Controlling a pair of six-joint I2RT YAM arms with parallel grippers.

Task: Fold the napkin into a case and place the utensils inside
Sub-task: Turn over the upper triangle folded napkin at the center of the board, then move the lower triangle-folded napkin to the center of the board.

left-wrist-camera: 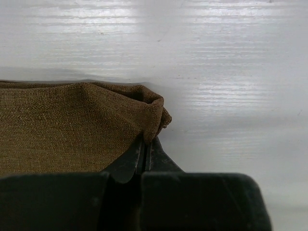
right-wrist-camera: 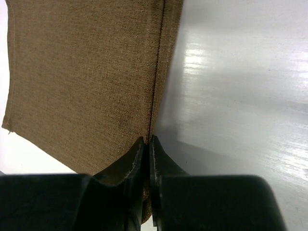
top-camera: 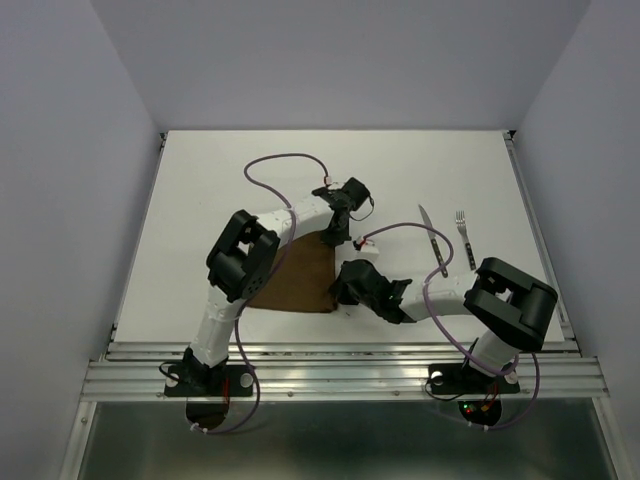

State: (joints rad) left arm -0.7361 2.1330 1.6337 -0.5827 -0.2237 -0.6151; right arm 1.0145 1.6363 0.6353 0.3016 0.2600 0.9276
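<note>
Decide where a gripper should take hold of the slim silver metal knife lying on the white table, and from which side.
Grip the slim silver metal knife across its darker handle, at the near end, coming straight down from above. It lies flat, so only its narrow width fits between jaws. The silver fork lies apart on its right, leaving room.

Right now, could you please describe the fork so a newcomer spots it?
On the white table, look right of the brown napkin. The silver fork lies just right of the knife; it ends in tines, not a pointed blade.
</note>
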